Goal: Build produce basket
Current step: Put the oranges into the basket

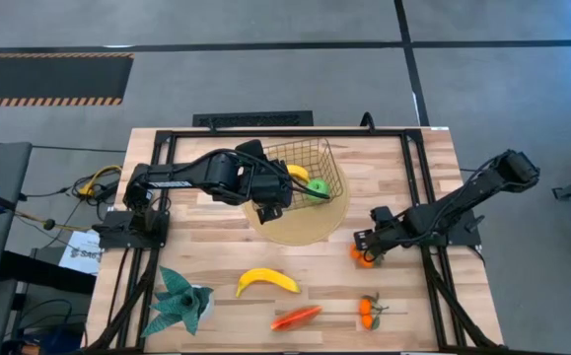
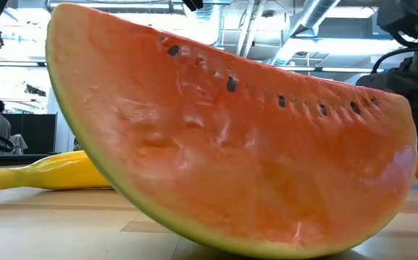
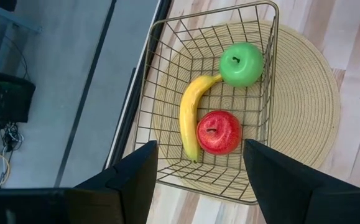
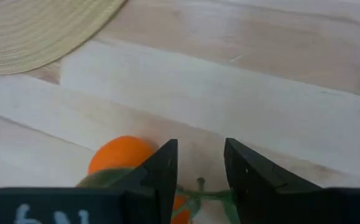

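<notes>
At the counter's near edge lie a watermelon slice [image 2: 230, 137], which fills the low view and shows from above as a thin red-orange sliver, and one tangerine cluster [image 1: 367, 312] just to its right; a teal spiky plant [image 1: 181, 302] sits toward the near left corner. A little farther in lies one loose yellow banana [image 1: 266, 282], its long axis running roughly along the near edge. Farther in on the right side, the right claw [image 1: 364, 248] hangs directly over a second tangerine cluster [image 4: 120, 160]; its fingers stand part-way apart, straddling the green stem, with the orange fruit just to one side of them and not yet gripped. That is the relation the next move likely turns on: the cluster lies straight beneath this claw, well apart from the left arm. Toward the far edge, the left claw [image 3: 198, 177] hovers wide and empty above the wire basket [image 3: 148, 124], which rests on a round woven mat [image 3: 310, 106] and holds one banana [image 3: 191, 121], one green apple [image 3: 241, 63] and one red apple [image 3: 219, 132].
</notes>
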Controlling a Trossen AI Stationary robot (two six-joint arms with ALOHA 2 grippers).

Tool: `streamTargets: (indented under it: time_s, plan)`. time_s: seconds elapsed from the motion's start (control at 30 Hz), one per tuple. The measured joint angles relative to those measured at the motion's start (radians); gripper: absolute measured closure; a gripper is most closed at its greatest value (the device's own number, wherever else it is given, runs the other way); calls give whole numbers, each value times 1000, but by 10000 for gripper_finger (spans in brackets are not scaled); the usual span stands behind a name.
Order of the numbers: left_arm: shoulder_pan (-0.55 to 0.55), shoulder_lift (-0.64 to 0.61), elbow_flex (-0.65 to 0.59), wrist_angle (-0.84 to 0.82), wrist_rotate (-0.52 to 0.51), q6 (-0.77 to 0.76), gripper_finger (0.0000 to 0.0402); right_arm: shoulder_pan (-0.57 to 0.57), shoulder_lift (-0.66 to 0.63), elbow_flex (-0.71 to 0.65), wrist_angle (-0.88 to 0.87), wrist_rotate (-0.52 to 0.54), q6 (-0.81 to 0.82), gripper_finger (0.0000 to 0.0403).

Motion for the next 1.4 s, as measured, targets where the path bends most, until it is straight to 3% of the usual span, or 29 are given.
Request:
streamTargets:
  time_s: [0.23,0.7,1.13,1.4]
  plan:
    - [1,0,0,0,-4,8,178,17,0,1,73,-14,-2,259]
    - [11,0,0,0,-4,8,178,27,-4,1,16,-168,-48,258]
    - [10,0,0,0,-2,8,178,20,-152,44,-48,-247,-106,251]
    - [10,0,0,0,0,7,178,56,-172,44,-107,-268,-46,255]
